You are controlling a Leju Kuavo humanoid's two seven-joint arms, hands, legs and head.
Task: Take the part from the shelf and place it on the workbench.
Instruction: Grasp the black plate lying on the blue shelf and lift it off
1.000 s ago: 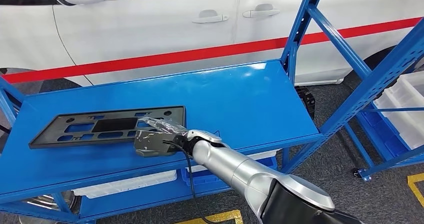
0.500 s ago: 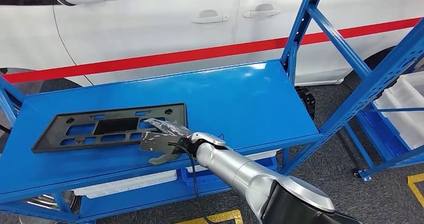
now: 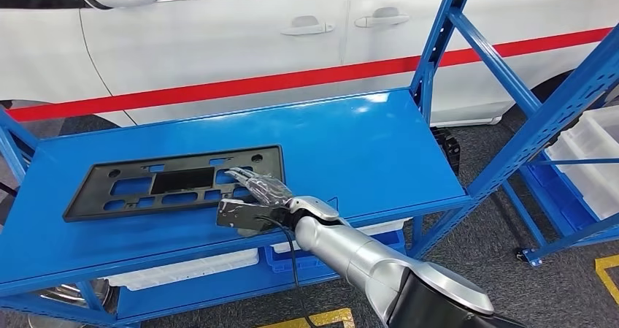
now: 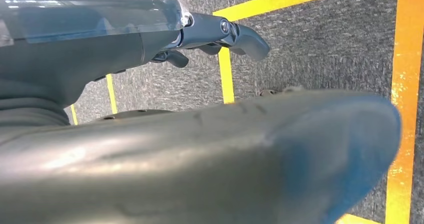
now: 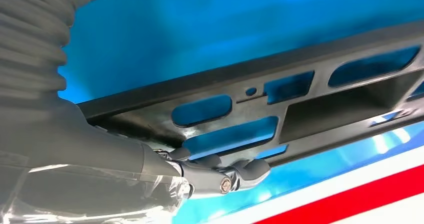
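While I am watching the head view, my right hand [image 3: 252, 204] is touching the near right corner of the flat black plastic plate with rectangular cut-outs [image 3: 171, 182], its fingers [image 3: 255, 183] lying over the top face. That plate is sitting on the glossy blue metal shelf deck [image 3: 350, 142], toward its left half, with its long side running roughly along the front edge. In the right wrist view, I am seeing dark fingers [image 5: 240, 170] resting against one long rim of the plate [image 5: 300, 92], blue deck showing through the cut-outs. My left hand [image 4: 220, 32] is hanging over grey carpet marked with yellow floor tape [image 4: 407, 84], fingers open and holding nothing. Behind the shelf, a white car with a red stripe [image 3: 292, 43] is standing.
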